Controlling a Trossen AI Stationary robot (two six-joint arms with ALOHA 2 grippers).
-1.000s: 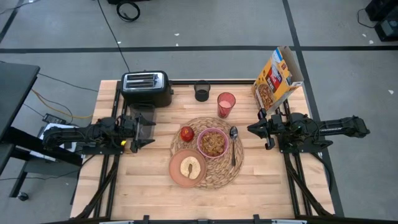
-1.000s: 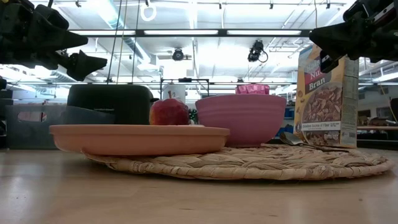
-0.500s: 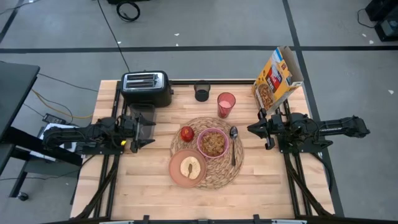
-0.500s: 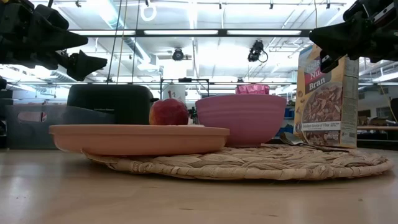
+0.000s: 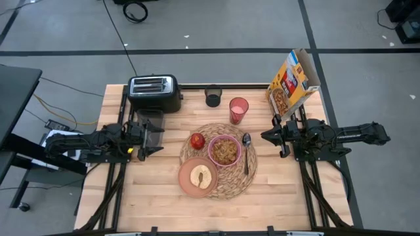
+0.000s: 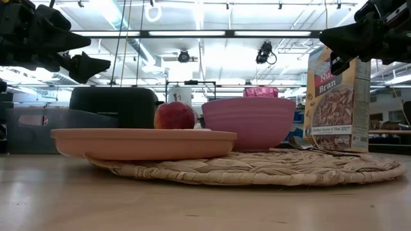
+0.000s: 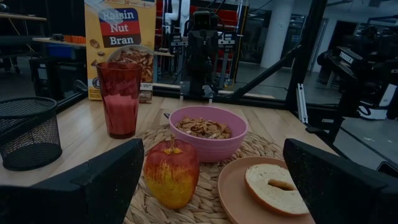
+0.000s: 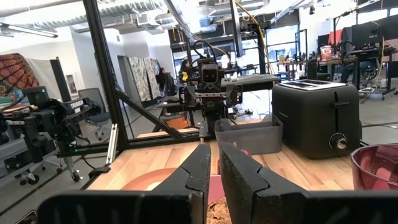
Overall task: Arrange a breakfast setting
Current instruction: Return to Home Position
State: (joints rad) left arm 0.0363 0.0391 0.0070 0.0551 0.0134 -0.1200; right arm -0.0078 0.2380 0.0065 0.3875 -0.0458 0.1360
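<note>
Left gripper (image 5: 146, 138) wide open, empty; right gripper (image 5: 270, 136) nearly closed, empty; homing best done high, outward, clear of translucent pink cup (image 5: 239, 109).

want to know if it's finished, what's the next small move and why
Likely just hold both arms parked at the table's sides. The left gripper is open and empty, the right gripper shut on nothing, and apple, bowl, spoon and plate with a bagel half sit on the placemat, cup beside it.
</note>
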